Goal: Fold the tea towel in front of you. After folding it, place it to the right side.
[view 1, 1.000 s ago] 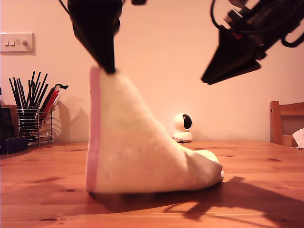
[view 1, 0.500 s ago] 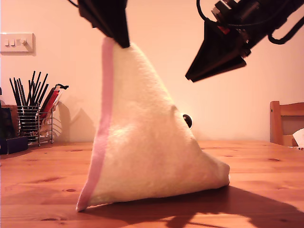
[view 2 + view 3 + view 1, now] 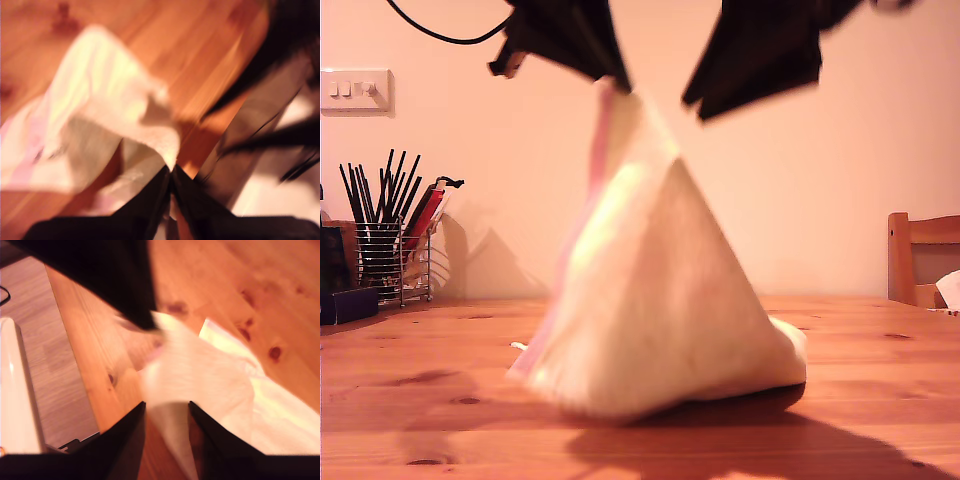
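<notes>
Because my first gripper (image 3: 170, 187) is pinched tight on a corner of the towel (image 3: 660, 290), the cloth hangs tent-like from it, its lower edge resting on the table (image 3: 400, 400). Beside that corner, my second gripper (image 3: 165, 412) gapes wide, apparently poised to take a neighbouring edge.

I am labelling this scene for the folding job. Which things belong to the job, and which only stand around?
For the job:
- tea towel
- my first tool, clamped on the towel's corner
- my second tool, open

Standing around:
- wire pen holder
- wall switch
- wooden chair
</notes>
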Motion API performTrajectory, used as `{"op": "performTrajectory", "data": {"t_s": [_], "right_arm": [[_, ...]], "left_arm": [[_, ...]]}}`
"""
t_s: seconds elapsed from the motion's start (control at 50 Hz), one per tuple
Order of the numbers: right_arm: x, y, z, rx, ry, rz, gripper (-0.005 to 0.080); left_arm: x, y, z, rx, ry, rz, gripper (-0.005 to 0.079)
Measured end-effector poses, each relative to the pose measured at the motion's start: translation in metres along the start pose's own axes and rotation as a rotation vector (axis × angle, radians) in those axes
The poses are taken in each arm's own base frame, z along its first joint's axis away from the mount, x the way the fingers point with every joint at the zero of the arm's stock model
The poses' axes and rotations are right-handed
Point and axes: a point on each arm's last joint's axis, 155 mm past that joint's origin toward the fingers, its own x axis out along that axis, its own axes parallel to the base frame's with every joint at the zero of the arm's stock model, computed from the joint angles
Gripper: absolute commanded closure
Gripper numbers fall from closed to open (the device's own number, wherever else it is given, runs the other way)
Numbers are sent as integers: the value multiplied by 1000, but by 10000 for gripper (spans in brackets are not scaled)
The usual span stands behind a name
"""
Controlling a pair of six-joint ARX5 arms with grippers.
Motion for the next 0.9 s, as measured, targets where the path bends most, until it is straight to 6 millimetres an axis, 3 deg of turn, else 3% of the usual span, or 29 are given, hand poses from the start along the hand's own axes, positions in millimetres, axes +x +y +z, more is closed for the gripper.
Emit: {"op": "performTrajectory", "data": {"t_s": [0.18,0.4,0.7,0.78,0.9], "right_arm": [[1,8,-4,-1,36,-14,501],[-1,-15,-14,29,86,-140,487],[-4,-21,-16,-121,117,-172,487],[-9,-20,-5,-163,96,-167,487],[-20,-9,30,-256,12,-141,487]], "left_arm": [[1,-18,27,-25,-94,-99,762],[-2,-37,36,-40,-120,-209,762],[0,-38,10,100,-39,-208,762],[2,-32,0,154,-3,-174,762],[3,-25,-9,249,24,-136,762]]}}
